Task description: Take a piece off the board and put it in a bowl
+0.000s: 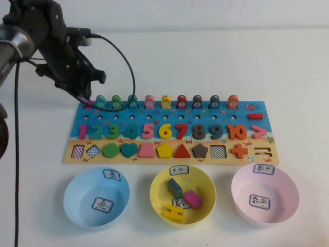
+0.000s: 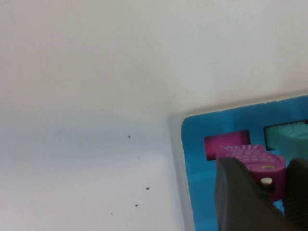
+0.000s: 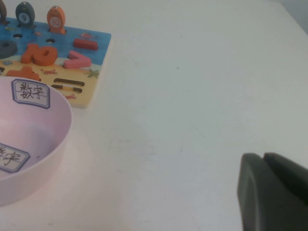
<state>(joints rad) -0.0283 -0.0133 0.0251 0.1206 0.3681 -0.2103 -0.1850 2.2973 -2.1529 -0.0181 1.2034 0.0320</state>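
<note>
The board (image 1: pixel 172 131) is showing blue above a sandy strip, with numbers running magenta, green, teal, pink, yellow, red, grey and orange. The piece (image 2: pixel 250 161) is showing magenta-pink between the dark grey fingers (image 2: pixel 240 197) of the left gripper (image 1: pixel 87 98). The bowl (image 1: pixel 96 197) is showing light blue with white labels, beside a yellow bowl (image 1: pixel 183 194) and a pale pink bowl (image 1: pixel 264 194). The right gripper (image 3: pixel 269 192) is showing dark grey over the white table (image 3: pixel 192 96).

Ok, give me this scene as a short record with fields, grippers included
left gripper: at the board's far left corner, shut on the magenta piece
right gripper: over bare table, right of the pink bowl, fingers together, holding nothing
board: flat on the table
blue bowl: empty
yellow bowl: three pieces inside
</note>
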